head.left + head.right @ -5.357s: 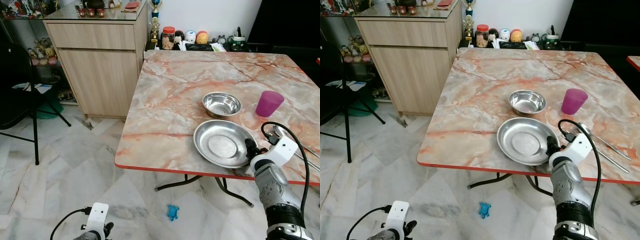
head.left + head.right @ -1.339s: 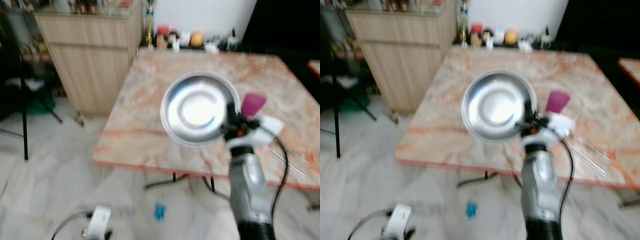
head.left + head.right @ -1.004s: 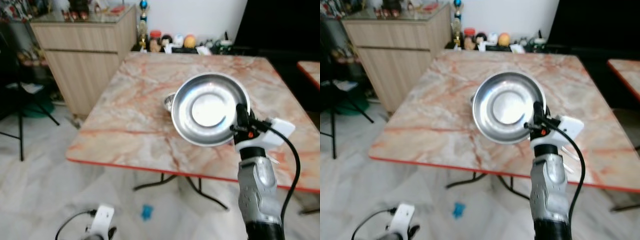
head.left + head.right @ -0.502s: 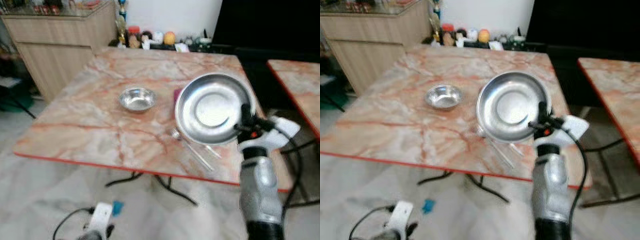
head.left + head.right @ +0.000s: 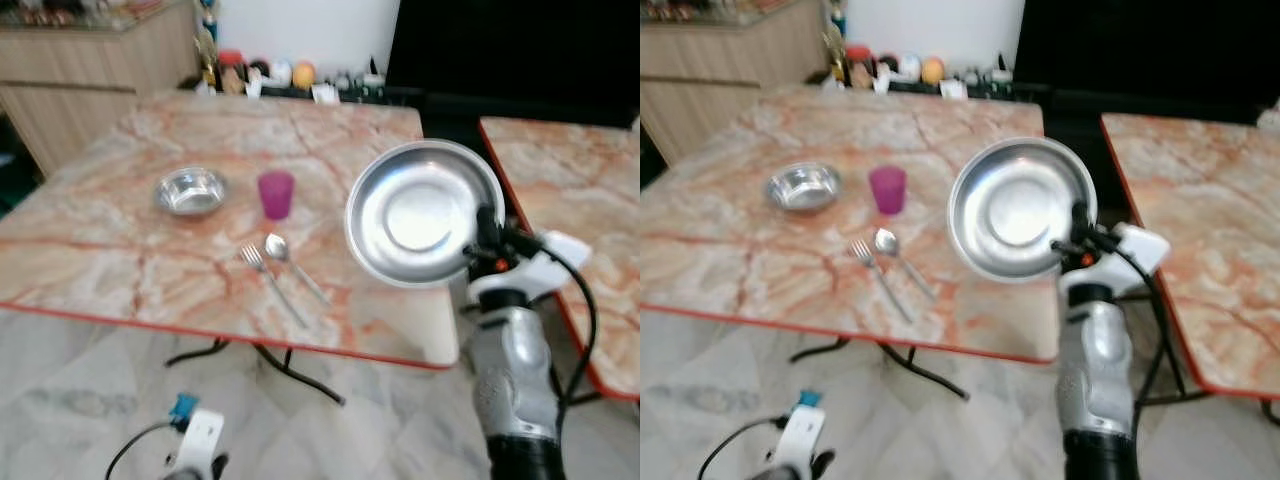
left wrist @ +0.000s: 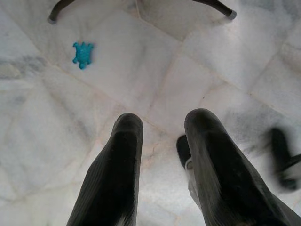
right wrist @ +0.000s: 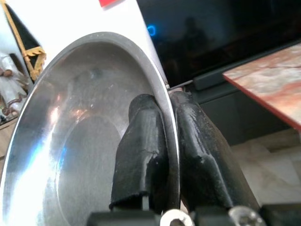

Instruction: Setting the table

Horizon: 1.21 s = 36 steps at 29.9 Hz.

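The right pincer (image 5: 484,232) is clamped on the rim of the steel plate (image 5: 420,212), carried tilted off the desk's (image 5: 100,270) right edge, so placing it remains, while bowl (image 5: 190,190), pink cup (image 5: 276,194), fork (image 5: 270,282) and spoon (image 5: 290,262) already lie on the desk and the left pincer (image 6: 162,155) hangs slightly open and empty over the floor.

Plate (image 5: 422,212): lying flat on the bench (image 5: 120,260) 5.4 s ago; now being held upright in the air off the bench's right end, rim pinched by the right hand (image 5: 483,238), which is no longer low at the front edge.

One steel plate (image 5: 422,212), one bowl (image 5: 190,190), one purple cup (image 5: 276,194), one fork (image 5: 271,284), one spoon (image 5: 293,264) (plus two marble tables (image 5: 100,250)).
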Motion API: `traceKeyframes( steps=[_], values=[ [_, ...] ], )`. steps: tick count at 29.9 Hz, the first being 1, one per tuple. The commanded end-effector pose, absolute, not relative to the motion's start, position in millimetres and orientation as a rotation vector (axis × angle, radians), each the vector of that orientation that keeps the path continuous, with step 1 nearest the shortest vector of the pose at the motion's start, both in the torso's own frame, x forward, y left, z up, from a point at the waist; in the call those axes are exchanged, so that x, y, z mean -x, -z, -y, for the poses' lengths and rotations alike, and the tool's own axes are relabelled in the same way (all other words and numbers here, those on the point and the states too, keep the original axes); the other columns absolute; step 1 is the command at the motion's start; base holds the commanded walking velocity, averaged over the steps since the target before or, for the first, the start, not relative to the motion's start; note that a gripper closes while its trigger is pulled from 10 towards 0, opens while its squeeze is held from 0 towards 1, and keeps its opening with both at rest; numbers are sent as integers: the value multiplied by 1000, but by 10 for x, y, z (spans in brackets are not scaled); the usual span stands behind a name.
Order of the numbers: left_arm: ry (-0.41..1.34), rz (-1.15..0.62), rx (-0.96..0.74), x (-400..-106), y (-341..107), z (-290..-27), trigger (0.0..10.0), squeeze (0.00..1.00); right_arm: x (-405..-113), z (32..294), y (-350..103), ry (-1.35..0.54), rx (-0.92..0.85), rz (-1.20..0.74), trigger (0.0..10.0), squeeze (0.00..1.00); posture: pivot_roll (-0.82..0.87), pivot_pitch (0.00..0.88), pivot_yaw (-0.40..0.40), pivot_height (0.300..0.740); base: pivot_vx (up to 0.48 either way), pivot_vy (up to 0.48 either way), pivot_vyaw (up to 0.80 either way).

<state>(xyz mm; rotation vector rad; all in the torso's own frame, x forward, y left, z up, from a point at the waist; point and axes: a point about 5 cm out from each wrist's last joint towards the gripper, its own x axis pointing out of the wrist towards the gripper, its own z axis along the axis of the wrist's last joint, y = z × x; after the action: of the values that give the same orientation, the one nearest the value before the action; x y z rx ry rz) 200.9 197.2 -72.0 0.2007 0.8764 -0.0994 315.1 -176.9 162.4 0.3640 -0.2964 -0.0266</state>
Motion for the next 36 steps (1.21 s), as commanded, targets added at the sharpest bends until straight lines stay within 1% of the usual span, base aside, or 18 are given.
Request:
traceKeyframes(
  steps=[1, 14, 25, 36],
  values=[
    [112, -878, -199, -2012, 726, -1928, 10000, 0, -3145, 1836, -1667, 48, -355, 316, 10000, 0, -49, 0, 10, 740, 0, -469, 0],
    [120, -882, -206, -2012, 726, -1932, 10000, 0, -3144, 1880, -1664, 77, -357, 315, 10000, 0, -55, 5, 19, 740, 0, -469, 0],
    [122, -883, -207, -2006, 728, -1936, 10000, 0, -3159, 1862, -1675, 78, -361, 314, 10000, 0, -53, 12, 21, 740, 0, -470, 0],
    [123, -887, -206, -1994, 735, -1933, 10000, 0, -3161, 1894, -1651, 97, -360, 304, 10000, 0, -46, 4, 20, 740, 0, -471, 0]
  ],
)
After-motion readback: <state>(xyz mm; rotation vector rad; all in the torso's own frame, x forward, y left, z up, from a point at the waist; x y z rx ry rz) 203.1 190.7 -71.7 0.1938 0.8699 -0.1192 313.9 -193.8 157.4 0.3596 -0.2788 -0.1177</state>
